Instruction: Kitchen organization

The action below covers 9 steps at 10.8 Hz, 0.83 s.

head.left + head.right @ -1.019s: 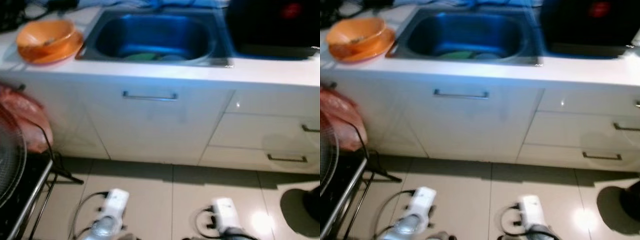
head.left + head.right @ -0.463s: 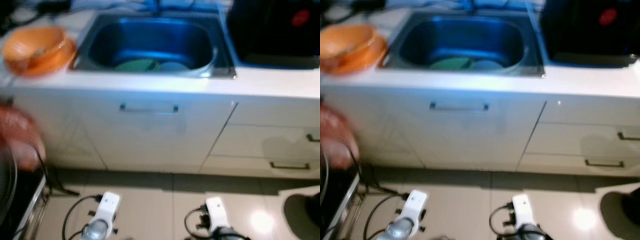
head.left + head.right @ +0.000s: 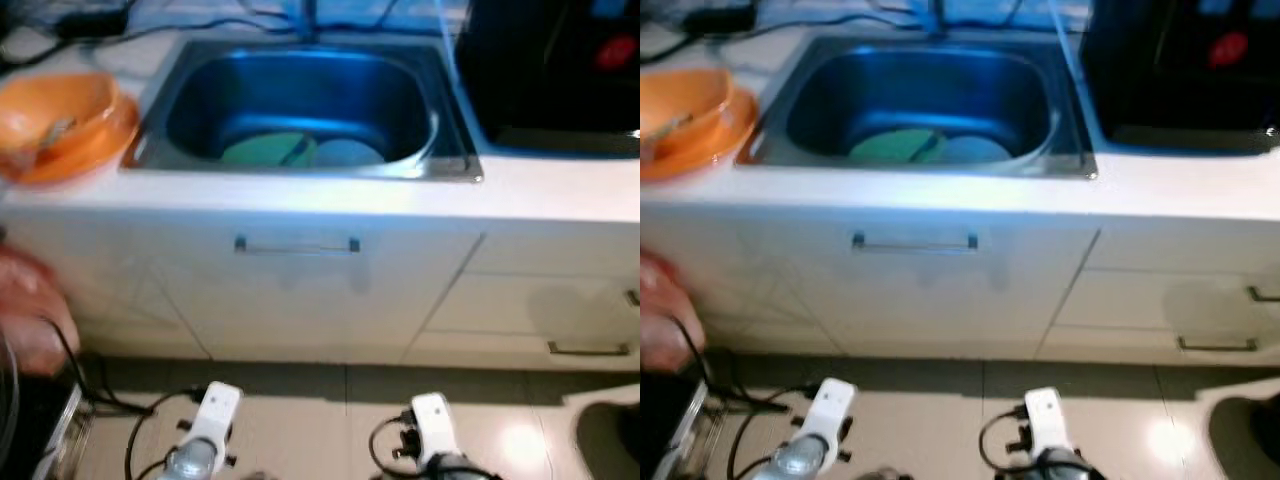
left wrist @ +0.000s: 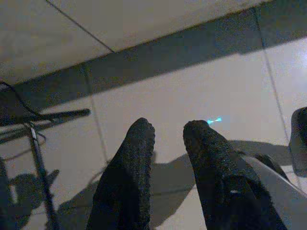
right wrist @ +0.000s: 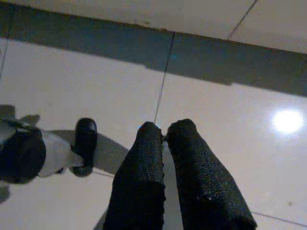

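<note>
A steel sink [image 3: 300,172] is set in the white counter ahead of me. A green plate [image 3: 265,152] and a paler dish [image 3: 347,153] lie in its basin. An orange bowl [image 3: 50,105] sits on an orange plate [image 3: 95,145] on the counter left of the sink. Both arms hang low over the tiled floor in front of the cabinets. My left gripper [image 4: 169,132] is slightly open with nothing between its fingers. My right gripper [image 5: 163,129] is shut and holds nothing.
A black appliance [image 3: 560,70] stands on the counter right of the sink. Below the sink is a cabinet door with a bar handle [image 3: 297,245], with drawers [image 3: 590,348] to the right. A reddish bag [image 3: 30,310] and a dark rack [image 3: 60,440] are at the left.
The camera has moved nearer the counter, so the sink sits lower in the picture and shows more of its basin. Both arms hang as before.
</note>
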{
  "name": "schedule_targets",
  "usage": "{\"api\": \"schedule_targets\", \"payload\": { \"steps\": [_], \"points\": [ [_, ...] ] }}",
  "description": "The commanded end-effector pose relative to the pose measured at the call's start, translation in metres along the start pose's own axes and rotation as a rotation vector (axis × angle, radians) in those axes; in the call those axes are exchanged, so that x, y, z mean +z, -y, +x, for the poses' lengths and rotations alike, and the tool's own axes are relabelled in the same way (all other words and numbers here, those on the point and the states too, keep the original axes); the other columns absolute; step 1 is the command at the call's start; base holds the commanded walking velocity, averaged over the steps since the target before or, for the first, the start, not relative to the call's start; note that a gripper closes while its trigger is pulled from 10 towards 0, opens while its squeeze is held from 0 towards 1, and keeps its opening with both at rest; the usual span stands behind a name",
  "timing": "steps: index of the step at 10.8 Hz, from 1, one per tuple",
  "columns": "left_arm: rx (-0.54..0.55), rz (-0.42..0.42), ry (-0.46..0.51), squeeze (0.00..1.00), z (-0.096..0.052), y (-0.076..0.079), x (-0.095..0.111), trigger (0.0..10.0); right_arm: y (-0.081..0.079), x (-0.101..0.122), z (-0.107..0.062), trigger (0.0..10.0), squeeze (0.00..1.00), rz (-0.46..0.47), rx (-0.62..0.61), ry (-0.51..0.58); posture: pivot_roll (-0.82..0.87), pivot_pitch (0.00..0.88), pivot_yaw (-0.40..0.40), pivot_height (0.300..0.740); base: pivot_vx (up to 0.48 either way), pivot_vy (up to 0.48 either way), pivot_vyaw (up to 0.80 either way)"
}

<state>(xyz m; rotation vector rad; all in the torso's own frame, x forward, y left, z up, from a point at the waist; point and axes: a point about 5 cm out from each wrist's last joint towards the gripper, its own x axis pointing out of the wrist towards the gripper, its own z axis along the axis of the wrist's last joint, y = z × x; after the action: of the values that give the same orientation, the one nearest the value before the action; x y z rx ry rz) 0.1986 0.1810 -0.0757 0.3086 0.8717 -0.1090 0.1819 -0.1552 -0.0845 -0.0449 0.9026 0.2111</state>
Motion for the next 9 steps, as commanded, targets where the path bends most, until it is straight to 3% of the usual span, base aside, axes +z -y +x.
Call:
{"api": "schedule_targets", "payload": {
  "steps": [1, 3, 9],
  "points": [
    [-0.024, 0.0, -0.009, 0.0, -0.0005, 0.0098, -0.002, 10.0, 0.0105, -0.0086, -0.0039, 10.0, 0.0, 0.001, -0.028, -0.028, -0.02, 0.135, 0.024, 0.74, 0.296, 0.0, 0.0],
    [-0.024, -0.001, -0.007, 0.0, -0.0005, 0.0103, -0.0019, 10.0, 0.0108, -0.0088, -0.004, 10.0, 0.0, 0.001, -0.029, -0.029, -0.02, 0.138, 0.022, 0.74, 0.285, 0.0, 0.0],
    [-0.027, -0.004, 0.0, 0.0, -0.0006, 0.0107, -0.0015, 10.0, 0.0106, -0.0104, -0.0043, 10.0, 0.0, 0.002, -0.029, -0.035, -0.02, 0.138, 0.022, 0.74, 0.0, 0.0, 0.0]
  ]
}}
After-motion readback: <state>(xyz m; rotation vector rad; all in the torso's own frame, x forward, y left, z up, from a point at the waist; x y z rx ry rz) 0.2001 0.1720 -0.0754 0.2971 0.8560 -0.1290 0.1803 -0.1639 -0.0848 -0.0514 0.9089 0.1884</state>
